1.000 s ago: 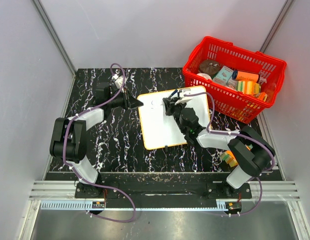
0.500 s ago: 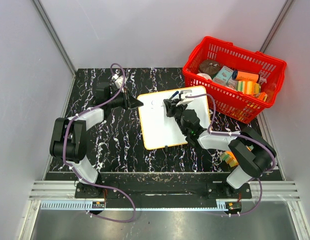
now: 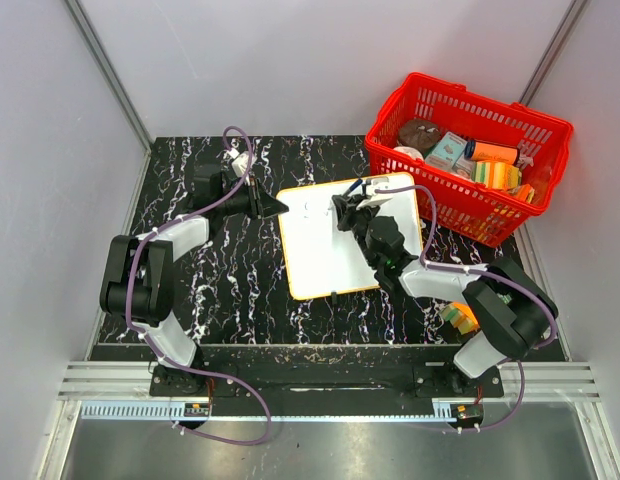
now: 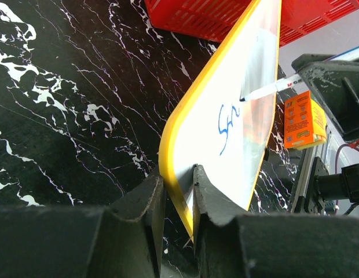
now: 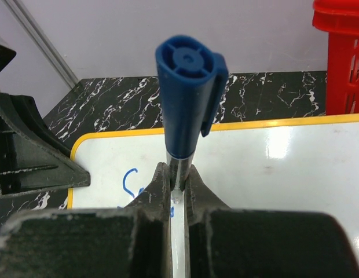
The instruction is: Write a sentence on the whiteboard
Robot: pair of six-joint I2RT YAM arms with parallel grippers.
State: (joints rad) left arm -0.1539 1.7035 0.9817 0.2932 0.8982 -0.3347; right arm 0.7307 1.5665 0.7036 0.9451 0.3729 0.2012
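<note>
The whiteboard (image 3: 330, 255) is held tilted above the black marble table, its yellow frame showing in the left wrist view (image 4: 188, 121) and the right wrist view (image 5: 284, 156). My left gripper (image 3: 273, 206) is shut on its left edge (image 4: 178, 200). My right gripper (image 3: 342, 212) is shut on a marker with a blue cap (image 5: 185, 92) and holds it upright over the board's upper part. The marker tip (image 4: 249, 95) touches the board. The sentence (image 4: 229, 124) is a few blue strokes, also seen beside my right fingers (image 5: 132, 182).
A red basket (image 3: 468, 155) full of packets stands at the back right, close to the board's far corner. An orange packet (image 3: 458, 315) lies by the right arm's base. Grey walls enclose the table on three sides.
My right gripper with the marker has shifted slightly to the right and away along the board's top. The left gripper and the board have stayed put.
</note>
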